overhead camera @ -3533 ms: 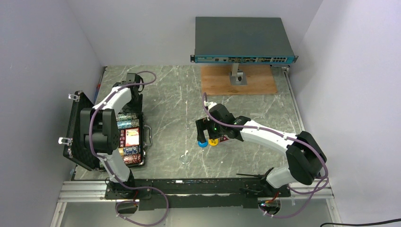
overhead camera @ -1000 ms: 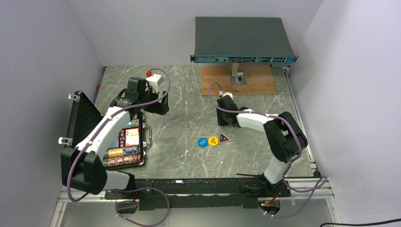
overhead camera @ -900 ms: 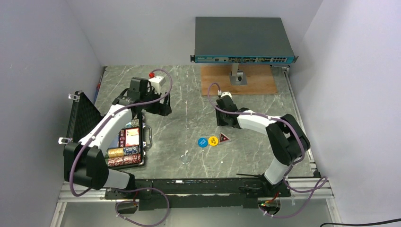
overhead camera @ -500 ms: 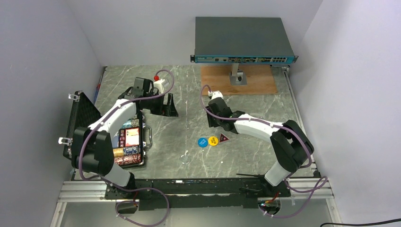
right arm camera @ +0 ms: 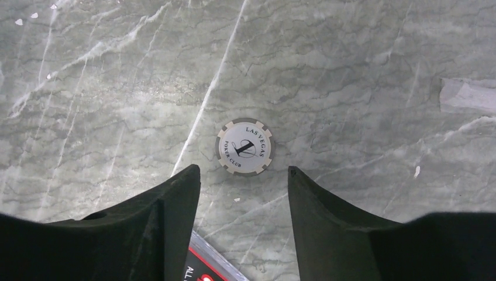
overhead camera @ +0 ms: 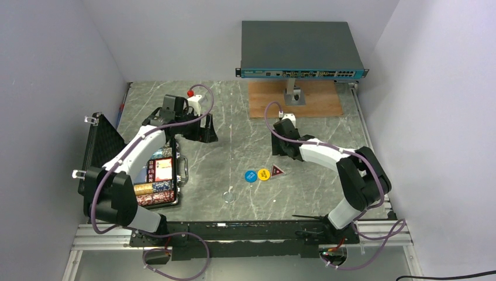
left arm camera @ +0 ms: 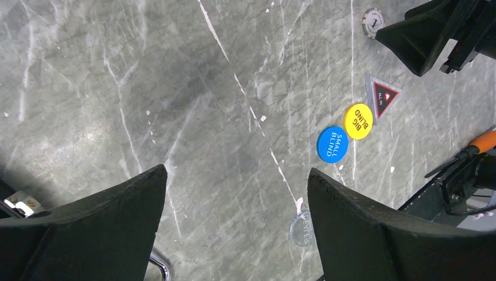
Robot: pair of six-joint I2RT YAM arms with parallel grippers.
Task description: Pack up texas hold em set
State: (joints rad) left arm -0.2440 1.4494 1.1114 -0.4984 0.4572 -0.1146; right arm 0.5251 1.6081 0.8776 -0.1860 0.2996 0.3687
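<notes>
We are holding the right claw [right arm camera: 241, 171] released, jaws apart, the grey chip [right arm camera: 244, 147] lying flat on the table [right arm camera: 362, 70] just beyond; we should be centring, lowering squarely, pinching its rim. The case [overhead camera: 98, 153] is sitting open far left.

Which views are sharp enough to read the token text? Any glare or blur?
Left wrist: sharp, no glare; blue disc and yellow disc lettering legible. Right wrist: crisp; grey chip print reads clearly. Top external: even light, soft shadows, that lettering too small to read.
</notes>
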